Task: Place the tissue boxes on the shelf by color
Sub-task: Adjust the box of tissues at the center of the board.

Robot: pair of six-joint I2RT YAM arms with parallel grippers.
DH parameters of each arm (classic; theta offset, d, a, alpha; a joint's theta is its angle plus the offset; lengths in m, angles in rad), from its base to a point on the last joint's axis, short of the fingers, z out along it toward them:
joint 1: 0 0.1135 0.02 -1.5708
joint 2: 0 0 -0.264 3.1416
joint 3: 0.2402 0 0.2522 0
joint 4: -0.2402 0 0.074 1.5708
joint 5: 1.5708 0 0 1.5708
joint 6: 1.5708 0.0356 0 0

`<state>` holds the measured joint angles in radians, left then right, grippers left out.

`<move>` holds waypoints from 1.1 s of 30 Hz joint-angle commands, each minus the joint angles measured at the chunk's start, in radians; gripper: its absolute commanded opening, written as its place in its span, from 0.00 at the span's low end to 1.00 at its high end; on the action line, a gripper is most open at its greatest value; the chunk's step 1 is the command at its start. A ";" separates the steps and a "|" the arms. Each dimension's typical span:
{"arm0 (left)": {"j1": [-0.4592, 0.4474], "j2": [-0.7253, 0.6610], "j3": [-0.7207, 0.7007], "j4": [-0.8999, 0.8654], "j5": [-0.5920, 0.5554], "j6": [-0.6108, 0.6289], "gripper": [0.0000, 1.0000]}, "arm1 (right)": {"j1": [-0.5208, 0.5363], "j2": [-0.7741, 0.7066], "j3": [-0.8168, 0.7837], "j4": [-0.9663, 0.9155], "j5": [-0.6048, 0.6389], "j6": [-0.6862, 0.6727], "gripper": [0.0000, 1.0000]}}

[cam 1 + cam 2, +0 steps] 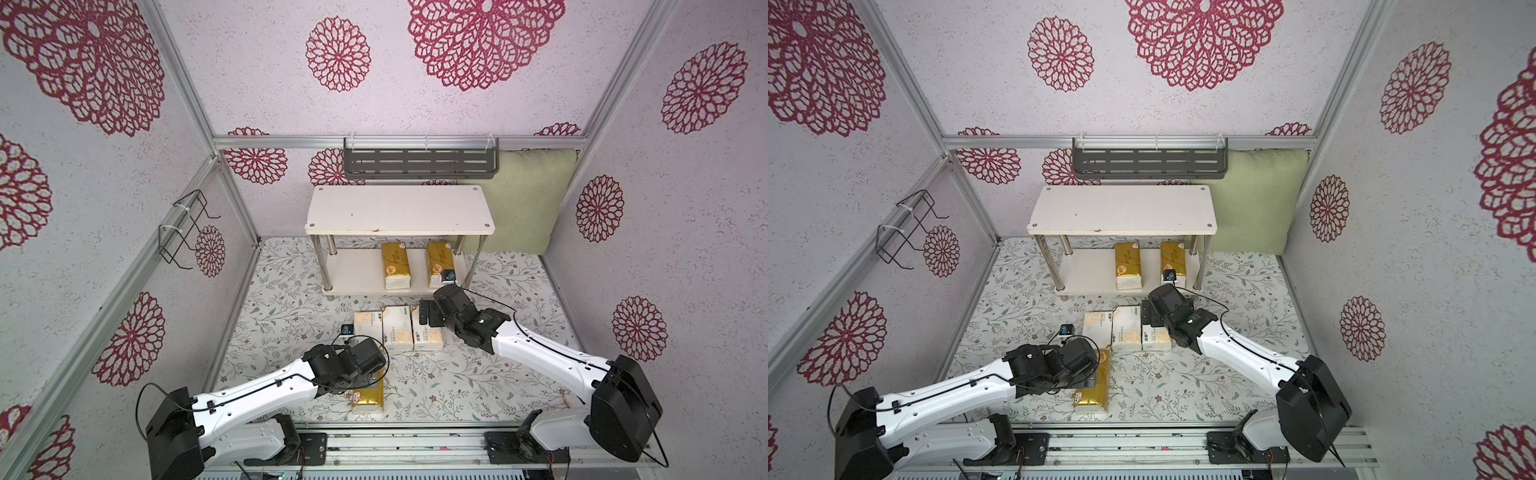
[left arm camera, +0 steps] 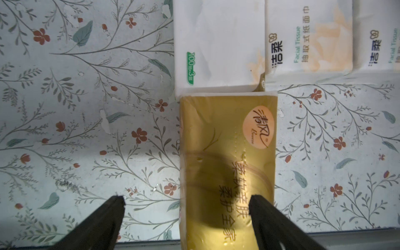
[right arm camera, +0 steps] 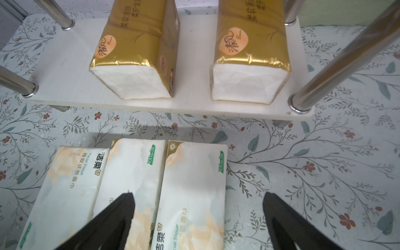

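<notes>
The shelf (image 1: 399,210) stands at the back, its top board bare. Two gold tissue boxes (image 1: 395,266) (image 1: 439,262) lie on its lower board (image 3: 65,71). Three white tissue boxes (image 1: 368,328) (image 1: 397,330) (image 1: 426,332) lie side by side on the floral mat in front of it. A third gold box (image 2: 227,151) lies near the front edge, end-on against the white ones. My left gripper (image 2: 187,200) hovers open over it, one finger above the pack, the other above the mat. My right gripper (image 3: 199,195) hangs open over the rightmost white box (image 3: 192,184).
A dark grey slotted rack (image 1: 419,162) hangs on the back wall above the shelf. A green cushion (image 1: 528,199) leans at the back right. A black wire holder (image 1: 187,228) sticks out from the left wall. Chrome shelf legs (image 3: 337,65) stand close to my right gripper.
</notes>
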<state>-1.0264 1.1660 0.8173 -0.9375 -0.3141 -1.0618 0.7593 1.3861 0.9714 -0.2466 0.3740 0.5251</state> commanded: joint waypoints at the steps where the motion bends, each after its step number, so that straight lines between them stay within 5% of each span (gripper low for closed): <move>1: -0.017 0.019 -0.013 0.044 0.037 0.020 0.97 | -0.002 0.007 0.010 0.021 0.020 0.018 0.99; 20: -0.042 0.135 0.004 0.117 0.099 0.032 0.97 | -0.002 0.022 0.007 0.037 0.009 0.020 0.99; 33: -0.077 0.122 0.031 0.003 0.094 -0.044 0.97 | -0.001 0.031 0.004 0.052 0.002 0.024 0.99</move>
<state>-1.0843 1.2903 0.8402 -0.8894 -0.2184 -1.0756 0.7593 1.4143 0.9714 -0.2180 0.3702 0.5343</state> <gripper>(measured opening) 0.975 0.991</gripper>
